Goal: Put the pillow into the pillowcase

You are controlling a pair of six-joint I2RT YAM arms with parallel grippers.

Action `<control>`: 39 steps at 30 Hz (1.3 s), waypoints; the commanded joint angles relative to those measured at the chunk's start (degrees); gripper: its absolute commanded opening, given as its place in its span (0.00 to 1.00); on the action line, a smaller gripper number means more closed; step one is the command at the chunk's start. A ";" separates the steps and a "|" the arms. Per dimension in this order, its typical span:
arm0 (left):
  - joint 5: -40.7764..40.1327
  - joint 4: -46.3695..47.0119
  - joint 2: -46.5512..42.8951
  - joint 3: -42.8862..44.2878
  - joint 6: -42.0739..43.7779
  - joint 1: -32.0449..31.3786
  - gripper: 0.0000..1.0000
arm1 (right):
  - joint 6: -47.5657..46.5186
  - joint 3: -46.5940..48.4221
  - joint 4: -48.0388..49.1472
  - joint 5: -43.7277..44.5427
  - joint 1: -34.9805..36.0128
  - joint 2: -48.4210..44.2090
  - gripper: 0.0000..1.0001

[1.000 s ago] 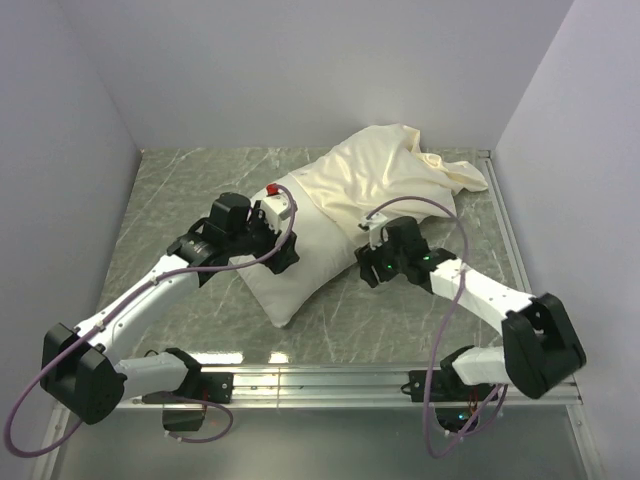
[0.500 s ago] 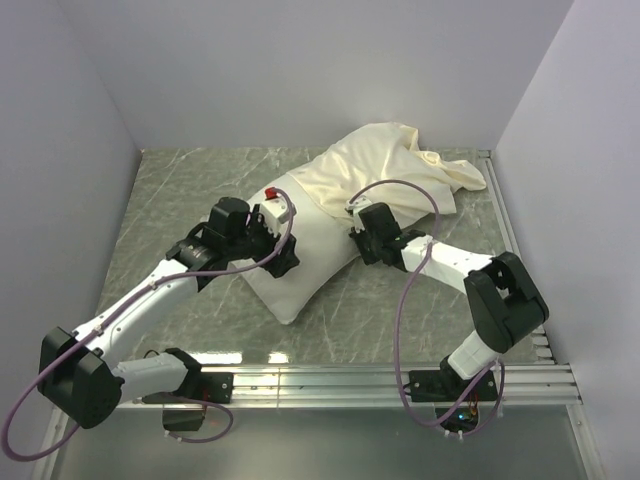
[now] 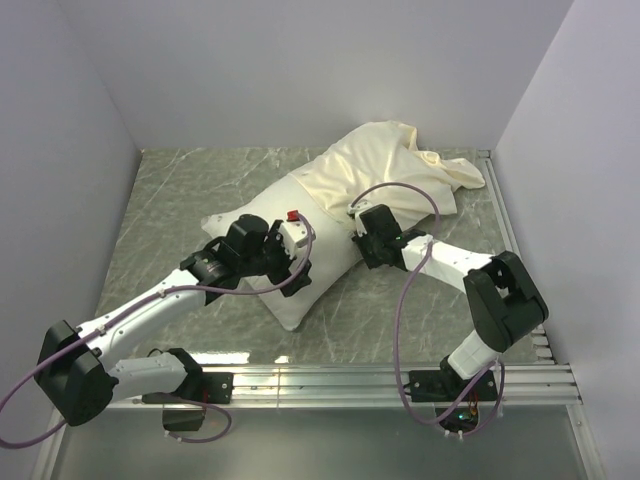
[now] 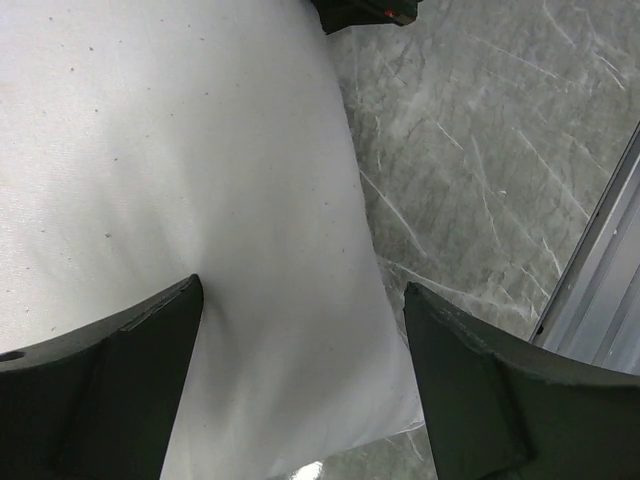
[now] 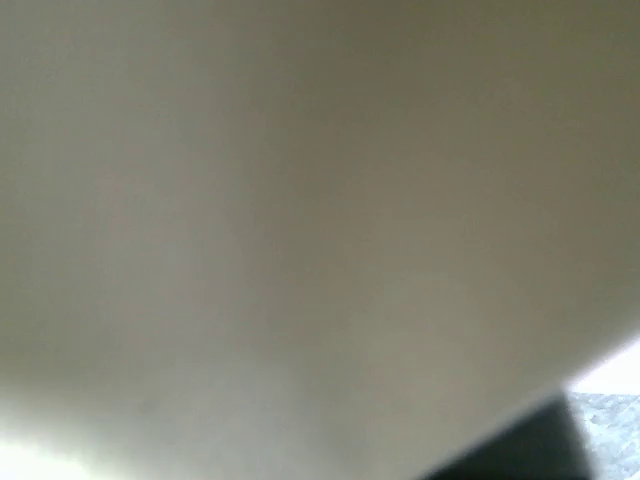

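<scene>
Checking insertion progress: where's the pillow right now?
Top view: pillow lies mid-table, far end inside the pillowcase, near end bare under the left gripper.

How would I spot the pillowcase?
Look at the grey marbled table, toward its far right corner. The thin, shiny cream fabric pillowcase lies crumpled there, pulled partly over the plump bright white stuffed pillow. It is yellowish and wrinkly; the pillow is whiter and puffy.

Left arm (image 3: 150, 305) stretched low across the worktop, angled inward, and its left hand (image 4: 300, 300) is gaping, fingers (image 4: 110, 380) spread wide. Right arm (image 3: 450, 265) bent sharply at the elbow, forearm running low to the left. Right hand (image 3: 362, 238): fingers hidden, grip unreadable.
</scene>
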 commanded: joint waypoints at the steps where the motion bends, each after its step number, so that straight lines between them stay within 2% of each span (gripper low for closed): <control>1: -0.01 1.33 -0.58 -0.65 0.20 -0.87 0.87 | -0.16 2.24 2.33 1.81 -0.77 0.61 0.00; 3: -0.27 1.24 -0.94 -1.53 0.46 -0.95 0.87 | -0.77 2.16 2.24 1.99 -0.86 -0.01 0.01; 4: -0.10 1.07 -1.37 -1.71 0.46 -0.95 0.87 | -0.95 1.55 2.33 2.17 -0.86 -0.45 0.17; 6: 0.16 1.33 -1.64 -2.41 0.20 -0.87 0.87 | -1.74 0.23 3.29 2.34 -0.94 -2.20 0.29; 7: 0.60 1.33 -1.64 -2.50 -0.24 -0.87 0.87 | -1.91 -1.17 4.52 2.52 -1.03 -2.73 0.31; 9: 0.43 1.33 -1.64 -2.50 -0.50 -0.87 0.87 | -2.35 -2.41 5.75 3.22 -1.12 -4.05 0.21; 10: 0.25 1.16 -1.73 -2.32 -0.59 -0.87 0.87 | -2.36 -3.98 7.85 2.96 -1.56 -4.75 0.10; 12: 0.34 0.98 -1.73 -2.06 -0.24 -0.87 0.87 | -2.79 -5.83 10.49 2.00 -2.17 -6.95 0.01; 19: 1.39 0.45 -1.99 -1.97 -1.11 -0.78 0.87 | -4.90 -10.49 16.83 -4.59 -3.32 -13.98 0.00; 23: 2.27 0.80 -1.82 -1.88 -1.12 -0.86 0.87 | -7.18 -11.90 16.49 -7.93 -3.49 -17.67 0.00; 26: 3.24 2.38 -1.91 -2.41 -0.86 -1.04 0.89 | -8.07 -10.24 12.81 -8.99 -3.41 -16.28 0.31; 27: 2.81 2.21 -1.12 -2.32 -0.68 -1.13 0.89 | -8.33 -9.19 11.66 -8.82 -3.49 -15.40 0.31; 29: 2.28 2.03 -0.24 -1.45 -0.42 -1.13 0.89 | -9.29 -9.18 10.59 -8.29 -3.76 -13.91 0.14; 30: 2.01 1.95 0.03 -1.27 -0.15 -1.13 0.89 | -9.82 -9.88 10.94 -8.38 -3.84 -13.72 0.00; 35: 1.48 1.77 0.03 -0.21 1.25 -1.13 0.88 | -9.92 -11.20 12.18 -8.82 -4.46 -15.47 0.00; 39: 0.61 1.76 -1.72 -1.79 3.10 -3.57 0.88 | -8.86 -9.89 6.48 -13.01 -4.99 -20.04 0.00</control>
